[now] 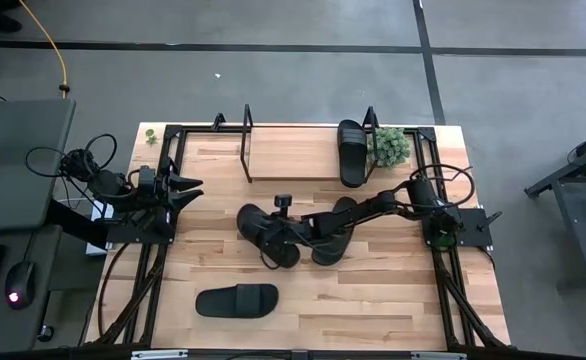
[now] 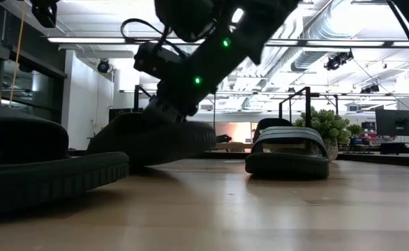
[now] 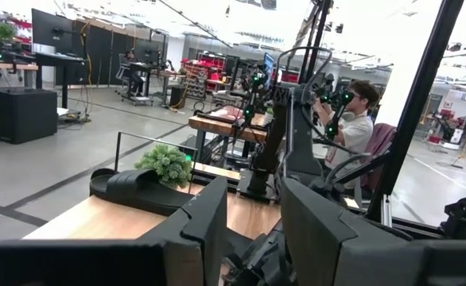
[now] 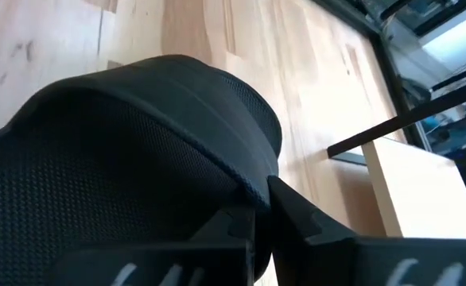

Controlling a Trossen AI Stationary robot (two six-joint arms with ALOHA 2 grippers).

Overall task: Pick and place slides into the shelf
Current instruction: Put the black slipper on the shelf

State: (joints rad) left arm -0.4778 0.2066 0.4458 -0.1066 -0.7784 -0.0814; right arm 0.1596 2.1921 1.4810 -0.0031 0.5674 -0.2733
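Note:
Four black slides show in the high view. One slide (image 1: pixel 353 152) lies sole down on the right end of the shelf (image 1: pixel 293 155), also seen in the low view (image 2: pixel 287 150). A second slide (image 1: pixel 236 300) lies near the table's near left corner. A third slide (image 1: pixel 335 235) lies at the middle, under the right arm. My right gripper (image 1: pixel 276 238) reaches to the table's middle and is shut on the fourth slide (image 1: pixel 258 228). My left gripper (image 1: pixel 188 190) waits open at the table's left edge. My right gripper (image 4: pixel 269 202) pinches the edge of the slide's wide strap band (image 4: pixel 245 179) between its two fingers, one finger (image 4: pixel 233 230) under the band and one outside. It comes slanting down from the table's right. In the low view the slide (image 2: pixel 152 143) sits low over the table; whether it is clear, I cannot tell.
A small green plant (image 1: pixel 391 146) stands at the shelf's right end, beside the slide there. Black rails (image 1: pixel 168 150) frame the tabletop. The shelf's board left of its slide is bare wood. A person (image 3: pixel 360 119) sits in the room beyond the table.

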